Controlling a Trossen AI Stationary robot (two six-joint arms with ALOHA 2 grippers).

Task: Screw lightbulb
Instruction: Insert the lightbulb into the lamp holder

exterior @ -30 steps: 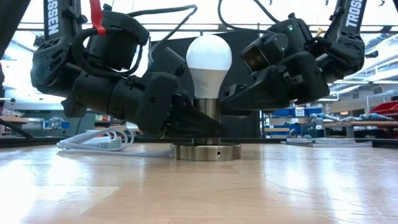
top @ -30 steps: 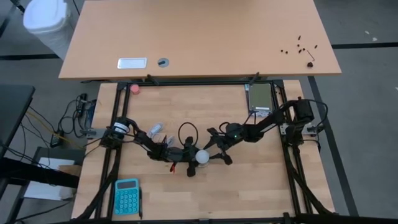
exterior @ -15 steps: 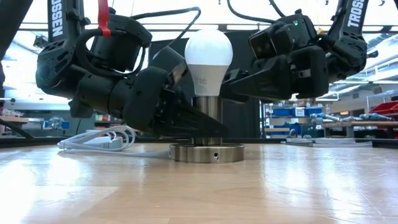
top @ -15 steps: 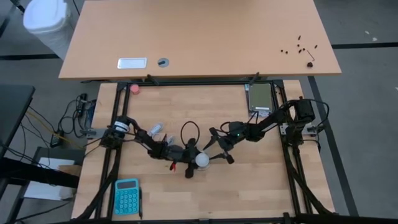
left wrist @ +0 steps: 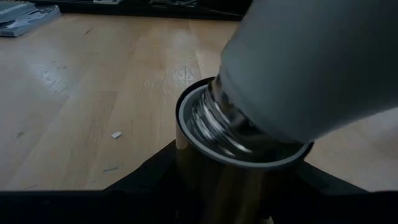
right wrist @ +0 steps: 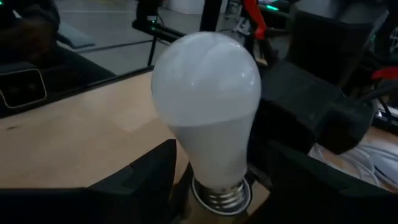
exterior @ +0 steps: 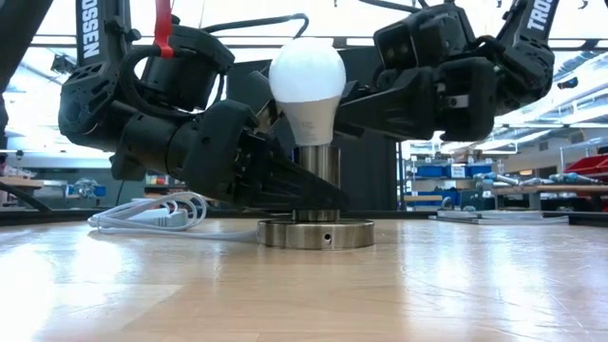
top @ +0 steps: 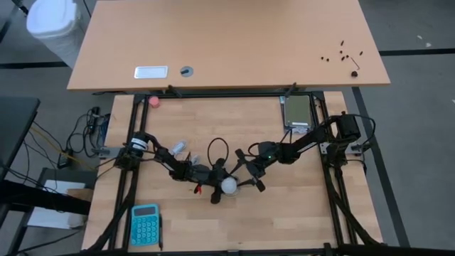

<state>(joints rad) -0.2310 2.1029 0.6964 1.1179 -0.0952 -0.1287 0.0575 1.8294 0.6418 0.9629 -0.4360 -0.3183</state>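
The white lightbulb (exterior: pixel 307 76) stands tilted over the metal socket (exterior: pixel 317 233), a round disc with an upright tube, near the middle of the table (top: pixel 284 213). The bulb's silvery screw base (left wrist: pixel 231 126) sits askew in the tube's mouth (left wrist: pixel 186 124). My left gripper (exterior: pixel 285 185) comes in low from the table's left and is shut on the socket's tube. My right gripper (right wrist: pixel 214 180) comes from the right, higher up, and is open around the bulb (top: pixel 228 186). My left gripper pinches the socket's upright tube (exterior: pixel 318 180) between its two fingers, just above the disc. The fingers (left wrist: pixel 155 180) come nearly level from the table's left. The disc rests flat on the table. My right gripper has the bulb's tapering neck (right wrist: pixel 214 162) between its two open fingers, below the globe. The fingers (right wrist: pixel 143 180) come nearly level from the table's right. The bulb leans with its globe toward the left arm, its screw base at the tube's mouth.
The socket's white cord (exterior: pixel 142 217) lies coiled behind the left arm. A teal calculator (top: pixel 146 224) lies at the near left, a pink ball (top: pixel 154 101) at the far left, a flat device (top: pixel 297 112) at the far right. A larger desk (top: pixel 227 43) stands beyond.
My right gripper has risen a little and rolled about its own axis, still open. The bulb, upright on the socket before, has tipped, its globe swinging toward the left arm. The socket has stayed in place in my left gripper.
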